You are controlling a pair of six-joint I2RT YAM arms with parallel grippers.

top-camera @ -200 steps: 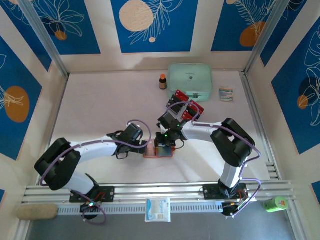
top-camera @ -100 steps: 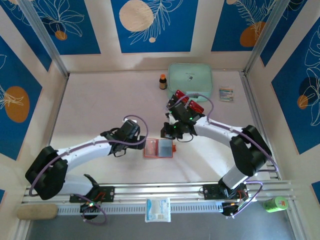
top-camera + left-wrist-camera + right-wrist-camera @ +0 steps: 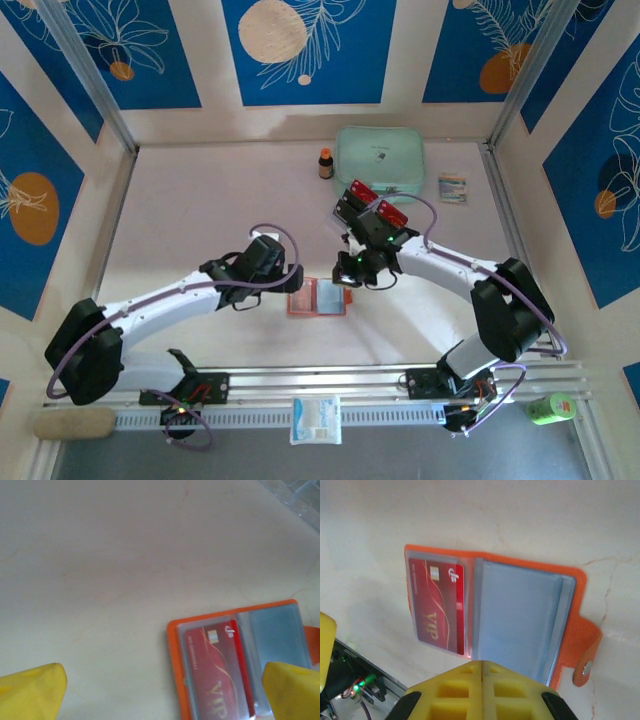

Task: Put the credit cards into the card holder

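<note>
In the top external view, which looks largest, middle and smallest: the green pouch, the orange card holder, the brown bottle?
Largest: green pouch.
Middle: card holder, lying open.
Smallest: brown bottle.

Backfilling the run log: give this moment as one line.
card holder: lying open | red card: in a sleeve | left gripper: open | right gripper: shut, empty | other cards: not yet in holder

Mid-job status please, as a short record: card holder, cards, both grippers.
card holder: lying open on the table, snap tab out to one side
red card: one, in the holder's clear sleeve
other cards: red ones, stacked farther back
left gripper: open, over the holder's edge
right gripper: shut, nothing seen in it, above the holder
</note>
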